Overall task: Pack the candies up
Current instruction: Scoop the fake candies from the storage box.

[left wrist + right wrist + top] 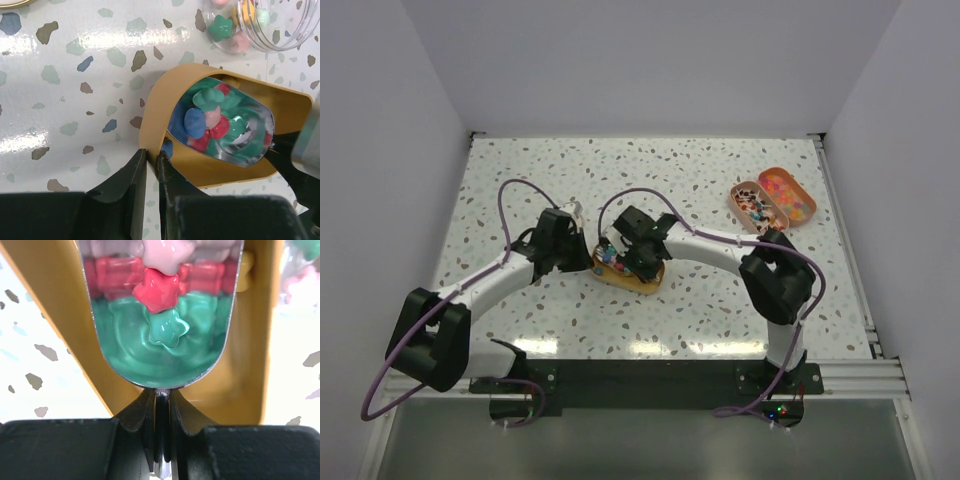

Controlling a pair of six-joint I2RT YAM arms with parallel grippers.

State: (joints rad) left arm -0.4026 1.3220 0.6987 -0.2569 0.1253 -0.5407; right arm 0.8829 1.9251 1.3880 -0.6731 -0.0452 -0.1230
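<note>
Candies (196,122), where? (M.)

Heaped on a metal scoop (250,147) that lies inside a tan container (159,97), mid-table where the two arms meet. (K.)

Left hand? (M.)

Left hand (151,159): fingers almost together, clamped on the container's near rim, one outside the wall and one inside. One blue piece sits just beside the inner finger. (K.)

Look of the candies? (M.)

Star-shaped, glossy, smooth, with rounded points. Blue, pale pink, red and green seen. They touch and are piled on one another. The scoop's mirror surface repeats them as smeared bands of red and green. (K.)

Materials? (M.)

Container: matte mustard-tan, oval, thin-walled, rounded end. Scoop: polished metal, rounded tip. Table (75,75): glossy white, flecked grey, blue and brown. Upper right in the left wrist view, a clear jar (280,30) with green, pink and yellow stars inside. (K.)

Right hand? (M.)

Right hand (160,396): black fingers pressed together on the thin metal stem at the scoop's narrow end. (K.)

Far right? (M.)

Two oval trays (808,208) side by side at the table's back right, well apart from both hands. One pinkish, one orange, each with small mixed-coloured pieces. Shape too small to tell. (K.)
</note>
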